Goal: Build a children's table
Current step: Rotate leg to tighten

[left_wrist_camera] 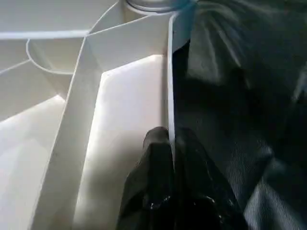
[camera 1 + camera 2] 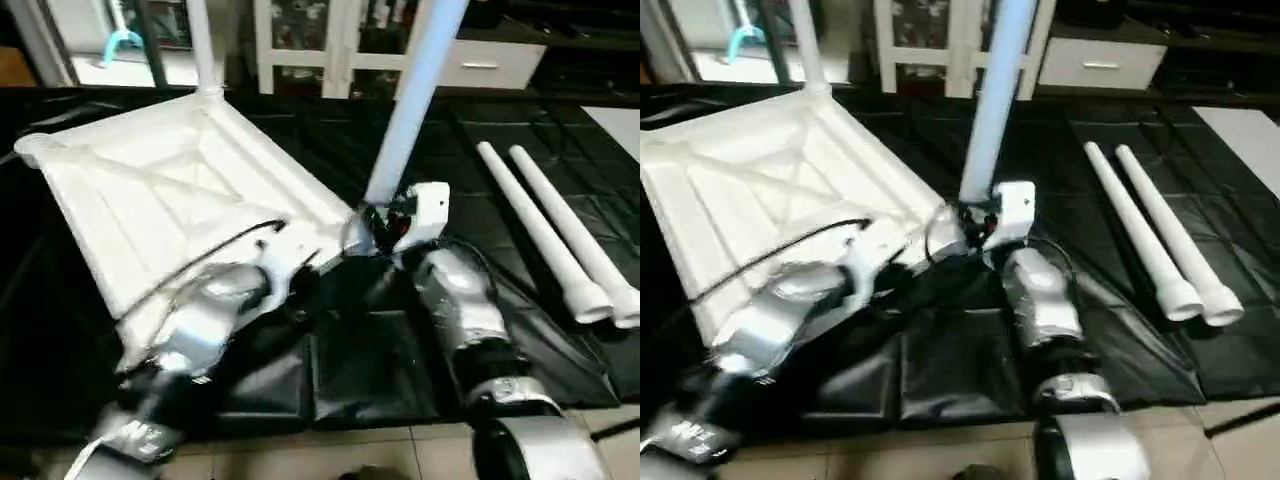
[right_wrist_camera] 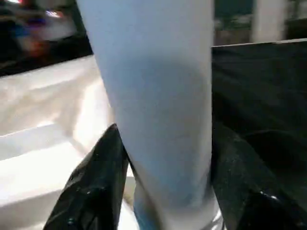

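The children's table top (image 2: pixel 150 190) lies upside down on a black mat, ribbed underside up. One white leg (image 2: pixel 201 45) stands in its far corner socket. A second leg (image 2: pixel 415 90) stands upright at the near right corner, and my right gripper (image 2: pixel 378 218) is shut on its lower end; the fingers (image 3: pixel 103 163) sit on either side of the tube (image 3: pixel 158 96). My left gripper (image 1: pixel 169 136) is shut on the top's rim wall (image 1: pixel 169 72), near that same corner. Two more legs (image 2: pixel 540 235) (image 2: pixel 585 235) lie side by side on the mat to the right.
The black mat (image 2: pixel 360 370) covers the work table under everything, and beyond its front edge are pale tiles. A white glass-door cabinet (image 2: pixel 330 45) and a white drawer unit (image 2: pixel 490 62) stand along the back. My silver forearms (image 2: pixel 460 300) cross the near mat.
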Motion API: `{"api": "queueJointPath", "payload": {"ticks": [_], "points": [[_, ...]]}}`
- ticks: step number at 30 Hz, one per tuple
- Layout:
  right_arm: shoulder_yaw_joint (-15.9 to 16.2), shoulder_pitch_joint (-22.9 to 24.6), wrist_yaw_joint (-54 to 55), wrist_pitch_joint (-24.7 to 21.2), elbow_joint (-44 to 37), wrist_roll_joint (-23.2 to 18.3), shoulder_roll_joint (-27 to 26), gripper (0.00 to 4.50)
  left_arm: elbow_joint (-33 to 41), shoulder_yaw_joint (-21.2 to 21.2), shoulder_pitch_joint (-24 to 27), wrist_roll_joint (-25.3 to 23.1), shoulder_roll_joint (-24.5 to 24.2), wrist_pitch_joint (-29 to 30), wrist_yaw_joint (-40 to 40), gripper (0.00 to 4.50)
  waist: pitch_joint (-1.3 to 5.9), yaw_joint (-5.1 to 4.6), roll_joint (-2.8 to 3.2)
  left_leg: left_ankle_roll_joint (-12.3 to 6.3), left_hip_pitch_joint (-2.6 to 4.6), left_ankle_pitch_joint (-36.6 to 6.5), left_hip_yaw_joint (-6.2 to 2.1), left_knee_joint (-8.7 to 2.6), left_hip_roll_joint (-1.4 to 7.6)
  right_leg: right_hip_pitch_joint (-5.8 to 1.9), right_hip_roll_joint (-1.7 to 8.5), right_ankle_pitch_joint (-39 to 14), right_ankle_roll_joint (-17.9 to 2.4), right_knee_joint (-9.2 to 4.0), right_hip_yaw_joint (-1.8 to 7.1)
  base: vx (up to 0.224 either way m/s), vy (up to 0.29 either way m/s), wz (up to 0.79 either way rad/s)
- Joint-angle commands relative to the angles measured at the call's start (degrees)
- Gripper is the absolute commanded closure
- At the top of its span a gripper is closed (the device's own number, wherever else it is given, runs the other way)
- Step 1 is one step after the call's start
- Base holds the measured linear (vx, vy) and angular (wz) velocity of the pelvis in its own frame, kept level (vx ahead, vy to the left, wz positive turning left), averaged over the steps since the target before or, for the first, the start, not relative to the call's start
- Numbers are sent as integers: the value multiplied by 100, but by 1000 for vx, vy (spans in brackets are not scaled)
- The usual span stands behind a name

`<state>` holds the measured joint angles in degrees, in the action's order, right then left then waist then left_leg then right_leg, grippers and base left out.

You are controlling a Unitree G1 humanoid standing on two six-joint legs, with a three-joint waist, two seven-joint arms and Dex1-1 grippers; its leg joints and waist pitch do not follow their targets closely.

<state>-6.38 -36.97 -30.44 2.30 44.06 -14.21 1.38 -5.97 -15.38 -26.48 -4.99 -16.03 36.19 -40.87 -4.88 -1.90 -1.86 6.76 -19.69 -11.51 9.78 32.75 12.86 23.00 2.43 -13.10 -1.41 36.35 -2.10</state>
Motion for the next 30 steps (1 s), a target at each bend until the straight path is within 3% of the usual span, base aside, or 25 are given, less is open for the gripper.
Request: {"api": "queueJointPath", "payload": {"ticks": [1,2,6,8,15,19,23,27,30], "points": [[167,81,-930,-379,-167,-468,6,174,11,-220,379,420,-88,-245,-623,450,223,0,26,-410,-85,-937,38,-332,14,-268,365,-442,-1273,-532,278,0,0,0],[175,119,-1644,-456,-448,-633,378,171,203,-183,595,535,-375,-532,-965,450,238,-11,33,-523,-92,-773,42,-324,29,-284,366,-160,-1370,-510,284,0,0,0],[200,155,-2448,-692,-645,-706,841,150,360,-43,779,701,-594,-798,-1223,450,242,10,36,-751,-87,-489,66,-296,31,-291,364,170,-1549,-473,274,0,0,0],[245,171,-2625,-714,-669,-656,992,128,377,11,820,767,-638,-847,-1299,450,231,54,47,-813,-89,-342,81,-285,27,-293,366,222,-1563,-460,277,0,0,0],[546,336,-3732,-531,-751,-453,1692,128,421,-35,1052,789,-1093,-1195,-1737,450,275,87,41,-1016,-81,-29,87,-247,24,-321,369,641,-1609,-399,266,0,0,0],[797,395,-3981,-321,-700,-224,1754,128,394,-12,1040,786,-1153,-1282,-1820,450,271,89,26,-994,-78,-72,86,-245,24,-315,369,414,-1623,-408,253,0,0,0],[935,369,-3914,-200,-532,-114,1677,128,374,-16,1000,785,-1176,-1293,-1831,450,287,88,42,-1005,-70,20,86,-232,26,-314,375,508,-1664,-383,257,0,0,0],[943,338,-3792,-207,-402,-98,1544,128,383,-20,985,796,-1204,-1302,-1848,450,295,93,48,-1071,-70,127,80,-225,26,-323,365,739,-1715,-355,255,0,0,0],[919,326,-3772,-217,-364,-108,1509,153,379,-24,982,801,-1216,-1311,-1853,450,301,94,53,-1094,-72,137,79,-220,24,-331,369,818,-1750,-347,255,0,0,0]]}}
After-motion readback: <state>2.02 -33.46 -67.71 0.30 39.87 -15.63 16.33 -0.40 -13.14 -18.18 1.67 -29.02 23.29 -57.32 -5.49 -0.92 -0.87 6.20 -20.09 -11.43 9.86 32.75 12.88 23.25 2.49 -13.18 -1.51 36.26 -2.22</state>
